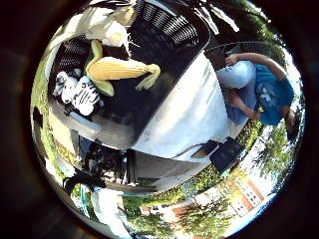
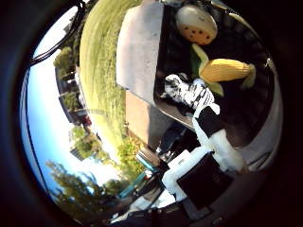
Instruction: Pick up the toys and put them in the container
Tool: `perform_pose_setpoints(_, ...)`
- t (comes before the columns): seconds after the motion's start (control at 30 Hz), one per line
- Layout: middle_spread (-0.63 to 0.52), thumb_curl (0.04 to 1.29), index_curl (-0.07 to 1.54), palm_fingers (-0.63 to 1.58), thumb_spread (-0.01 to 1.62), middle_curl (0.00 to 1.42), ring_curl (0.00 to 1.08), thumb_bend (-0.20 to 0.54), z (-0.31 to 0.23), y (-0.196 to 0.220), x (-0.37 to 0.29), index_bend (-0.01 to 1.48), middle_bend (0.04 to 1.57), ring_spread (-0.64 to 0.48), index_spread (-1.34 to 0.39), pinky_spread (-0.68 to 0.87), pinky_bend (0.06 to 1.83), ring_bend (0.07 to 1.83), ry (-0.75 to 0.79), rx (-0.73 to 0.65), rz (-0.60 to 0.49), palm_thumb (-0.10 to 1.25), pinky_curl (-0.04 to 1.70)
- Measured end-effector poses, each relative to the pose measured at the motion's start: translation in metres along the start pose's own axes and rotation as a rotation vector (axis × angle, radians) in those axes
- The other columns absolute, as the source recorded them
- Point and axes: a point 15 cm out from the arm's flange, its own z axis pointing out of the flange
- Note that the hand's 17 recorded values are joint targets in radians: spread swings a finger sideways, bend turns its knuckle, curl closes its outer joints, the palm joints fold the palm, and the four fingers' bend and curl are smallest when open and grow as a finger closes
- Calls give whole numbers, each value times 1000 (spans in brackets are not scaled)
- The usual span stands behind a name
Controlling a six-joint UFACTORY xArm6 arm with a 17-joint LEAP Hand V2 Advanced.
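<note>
We look out from the palm over a dark slatted container (image 1: 164, 30) standing on a pale table (image 1: 194, 114) outdoors. Three toys already lie in it: a plush corn cob (image 1: 122, 68) with yellow body and green husk leaves, a black-and-white striped zebra toy (image 2: 189, 93) touching the corn's husk, and a round cream toy with dark dots (image 2: 196, 23) beside them, toward one end of the container.

Of the hand (image 2: 213, 146) we see white and black parts reaching in over the container's rim, just beside the zebra. Nothing appears held between them, but we cannot tell whether the fingers are straight or curled.

We judge all three toys soft and light, easy to squeeze and unlikely to break or slip. The corn would best be taken across its thick middle, not by the floppy leaves; the zebra around its body.

No loose toy shows on the bare table. A person in a blue top (image 1: 269, 94) crouches well beyond the far edge of the table, apart from the container. Grass, trees and buildings lie all around. Only the container's walls would hinder a low approach.
</note>
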Motion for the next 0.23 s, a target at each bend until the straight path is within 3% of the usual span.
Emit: perform_pose_setpoints(0.23, 129, 457, 356, -77, 1134, 316, 304, -26, -81, 49, 18, 140, 148, 326, -433, 500, 801, 476, -7, 62, 23, 770, 447)
